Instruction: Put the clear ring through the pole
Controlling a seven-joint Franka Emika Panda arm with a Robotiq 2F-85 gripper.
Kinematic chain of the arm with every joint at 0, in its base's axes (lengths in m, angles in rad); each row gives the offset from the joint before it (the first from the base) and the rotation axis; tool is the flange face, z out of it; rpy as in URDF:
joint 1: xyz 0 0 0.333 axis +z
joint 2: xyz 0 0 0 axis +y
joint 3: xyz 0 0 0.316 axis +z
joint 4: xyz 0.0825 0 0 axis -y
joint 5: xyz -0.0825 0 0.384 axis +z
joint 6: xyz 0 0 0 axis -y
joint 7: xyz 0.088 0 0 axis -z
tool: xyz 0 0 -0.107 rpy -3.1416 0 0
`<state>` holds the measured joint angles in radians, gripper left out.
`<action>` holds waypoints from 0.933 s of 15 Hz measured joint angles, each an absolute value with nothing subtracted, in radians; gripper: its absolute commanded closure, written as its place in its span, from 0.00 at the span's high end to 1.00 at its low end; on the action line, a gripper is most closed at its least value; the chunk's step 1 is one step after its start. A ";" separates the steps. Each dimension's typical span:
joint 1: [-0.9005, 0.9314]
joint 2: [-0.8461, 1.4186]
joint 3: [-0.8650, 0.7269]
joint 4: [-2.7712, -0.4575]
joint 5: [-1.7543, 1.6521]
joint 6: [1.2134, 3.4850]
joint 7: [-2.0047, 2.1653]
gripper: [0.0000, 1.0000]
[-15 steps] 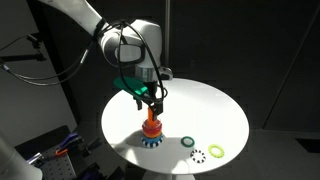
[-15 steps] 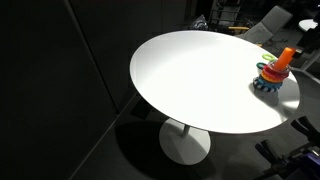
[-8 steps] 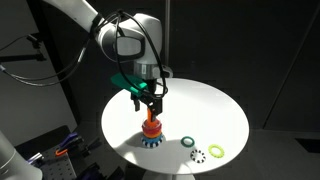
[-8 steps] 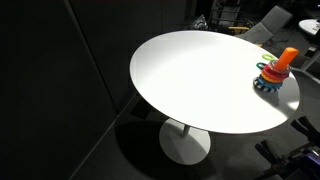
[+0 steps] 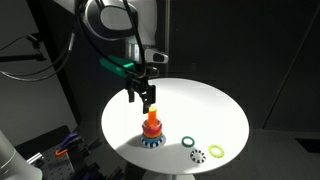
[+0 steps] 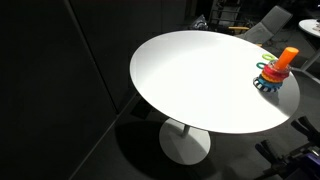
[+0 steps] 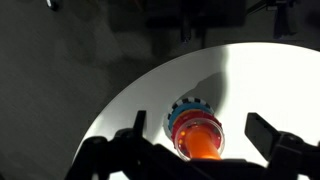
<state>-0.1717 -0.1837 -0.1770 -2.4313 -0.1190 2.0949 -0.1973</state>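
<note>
1. The black Robotiq gripper (image 5: 146,103) hung over the round white table (image 5: 215,105), jaws spread and holding nothing, directly above the short orange pole (image 5: 152,124) with its red collar and spotted blue base (image 5: 151,140).
2. The small, black-and-white spotted ring (image 5: 198,154) lay flat near the table's edge, just beside a dark green ring (image 5: 187,141) and a yellow-green ring (image 5: 216,150), apart from the pole.
3. In the wrist view, the pole stood between the two dark fingers (image 7: 128,142), touching neither.

Black-and-white spotted ring (image 5: 198,154) lying flat, apart from upright orange pole (image 5: 151,122) on blue base.
</note>
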 measured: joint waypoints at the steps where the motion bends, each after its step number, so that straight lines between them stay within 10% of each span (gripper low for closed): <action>1: -0.172 -0.207 -0.176 -2.431 -0.119 2.063 -0.175 1.00; 14: -0.163 -0.479 -0.157 -2.434 -0.094 1.953 -0.093 1.00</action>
<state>-0.1635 -0.4794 -0.1574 -2.4345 -0.0942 1.9528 -0.0925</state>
